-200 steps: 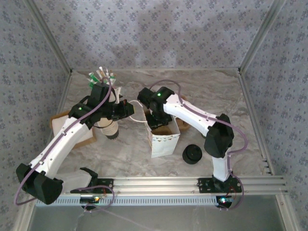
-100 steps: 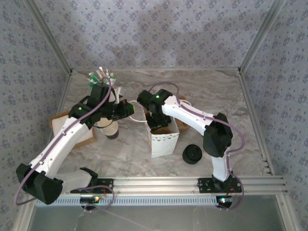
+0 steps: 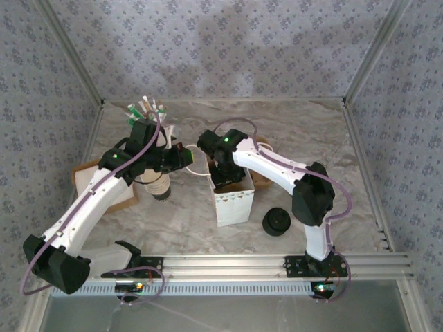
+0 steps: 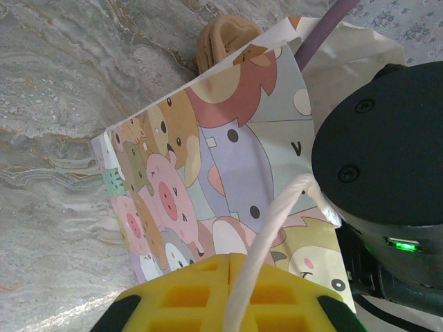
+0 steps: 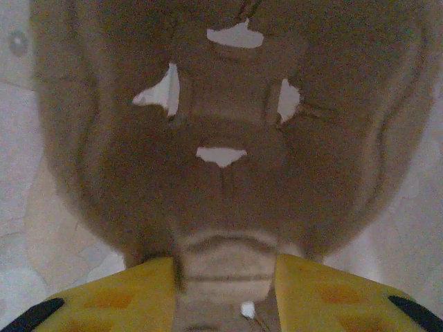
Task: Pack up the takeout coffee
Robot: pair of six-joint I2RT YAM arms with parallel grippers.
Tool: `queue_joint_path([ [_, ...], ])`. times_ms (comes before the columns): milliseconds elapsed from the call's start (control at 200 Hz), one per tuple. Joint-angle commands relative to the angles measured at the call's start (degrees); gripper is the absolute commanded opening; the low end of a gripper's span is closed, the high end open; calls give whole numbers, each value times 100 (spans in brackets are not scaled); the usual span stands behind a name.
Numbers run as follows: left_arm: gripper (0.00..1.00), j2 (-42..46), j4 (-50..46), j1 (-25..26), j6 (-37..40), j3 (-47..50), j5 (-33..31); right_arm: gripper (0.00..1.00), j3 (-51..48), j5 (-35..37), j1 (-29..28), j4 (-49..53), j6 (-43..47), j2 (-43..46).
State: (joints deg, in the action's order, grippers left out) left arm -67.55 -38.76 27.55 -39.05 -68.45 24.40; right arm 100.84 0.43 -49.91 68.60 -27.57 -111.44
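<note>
Your left end effector [image 4: 232, 268] pinches the bag [image 4: 208, 159]'s white handle [image 4: 273, 225]; your right end effector [image 5: 225, 280] straddles a brown cardboard carrier [image 5: 221, 104], and you cannot tell whether it grips it.

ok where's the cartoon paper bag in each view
top external: paper bag mid-table, right gripper at its open top.
left wrist: bag at centre, print facing, cord handle pinched in the left gripper.
right wrist: cannot tell; a brown pulp tray is close up.
shared landmark: the cord handle, left of the bag from above.

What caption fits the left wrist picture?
Yellow-fingered left gripper pinches the white rope handle of a cartoon-animal paper bag.
</note>
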Motion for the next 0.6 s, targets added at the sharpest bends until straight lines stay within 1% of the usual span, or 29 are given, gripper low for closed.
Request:
queue_joint_path([
  [0, 7, 114, 77, 40, -15, -32, -32, 47, 29, -43, -31, 322, -3, 36],
  [350, 7, 116, 84, 46, -39, -30, -36, 61, 339, 37, -34, 545, 7, 243],
  [595, 7, 110, 57, 43, -42, -46, -100, 65, 410, -49, -28, 511, 12, 323],
])
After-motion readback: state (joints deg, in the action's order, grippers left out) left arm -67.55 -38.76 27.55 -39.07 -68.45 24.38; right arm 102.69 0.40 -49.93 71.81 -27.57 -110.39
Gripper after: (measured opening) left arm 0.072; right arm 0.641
